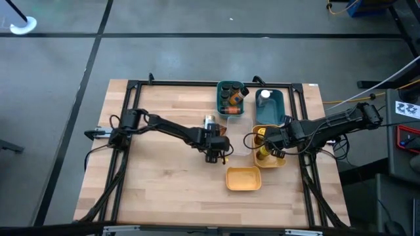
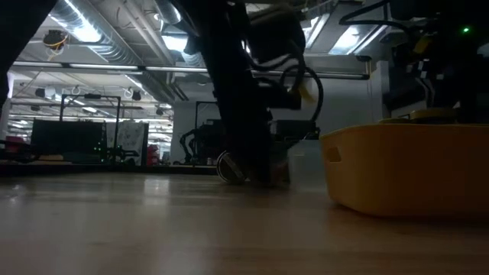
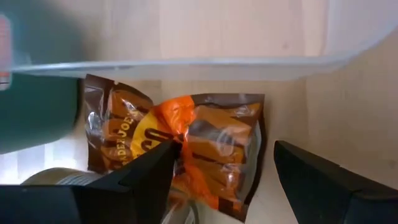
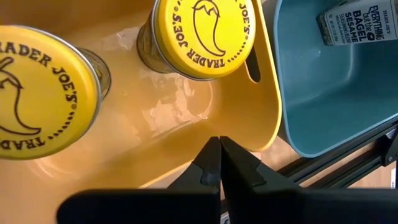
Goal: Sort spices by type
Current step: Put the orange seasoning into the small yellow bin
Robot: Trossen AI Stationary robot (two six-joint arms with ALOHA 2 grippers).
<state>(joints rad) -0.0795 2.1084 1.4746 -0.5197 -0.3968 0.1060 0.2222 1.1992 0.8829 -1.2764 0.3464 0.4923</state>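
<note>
Orange-brown spice packet (image 3: 186, 152) lies between the left pincer's (image 3: 224, 171) parted fingers; right pincer (image 4: 220, 163) hovers clenched over yellow-lidded jars (image 4: 205, 34).

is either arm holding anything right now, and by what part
Nothing is held. The left end effector is open around an orange-brown packet; the right end effector is shut, empty, over the yellow bin.

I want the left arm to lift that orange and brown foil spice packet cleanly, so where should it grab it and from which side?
The orange and brown foil packet lies flat on the wooden table beside the clear bin. Come straight down and pinch across its crinkled middle, where foil bunches up. The open left gripper already straddles it.
</note>
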